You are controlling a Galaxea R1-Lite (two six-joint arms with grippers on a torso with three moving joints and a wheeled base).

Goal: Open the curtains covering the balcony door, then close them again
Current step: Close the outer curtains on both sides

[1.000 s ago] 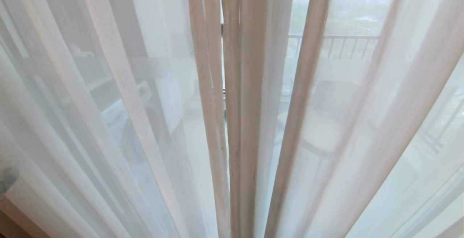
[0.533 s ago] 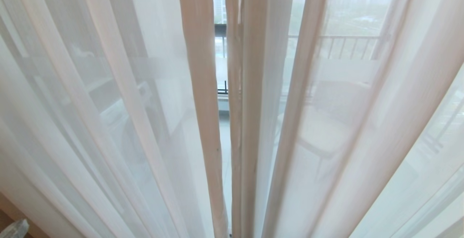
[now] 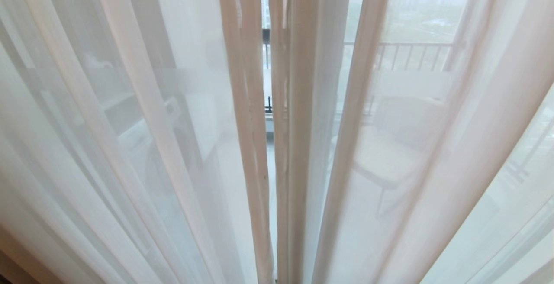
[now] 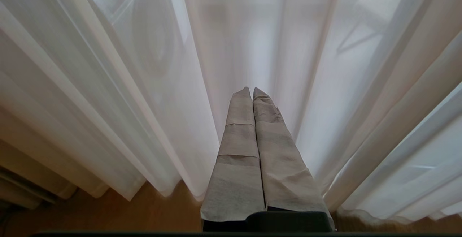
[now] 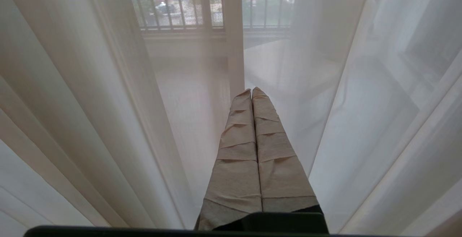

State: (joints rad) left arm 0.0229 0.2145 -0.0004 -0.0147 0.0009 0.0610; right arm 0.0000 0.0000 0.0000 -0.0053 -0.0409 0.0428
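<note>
Head view showed sheer curtains drawn nearly together; left gripper and right gripper both pressed together, empty.

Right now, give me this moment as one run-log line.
curtains: drawn, narrow centre gap | left pincer: shut, empty | right pincer: shut, empty

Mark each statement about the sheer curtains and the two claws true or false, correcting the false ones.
1. The sheer curtains hang drawn across the glass, a narrow gap between the panels. True.
2. The left claw grips a curtain fold. False: it is shut on nothing, short of the fabric.
3. The right claw is shut. True.
4. Both claws show in the head view. False: neither does.
5. A balcony railing shows through the sheers. True.
</note>
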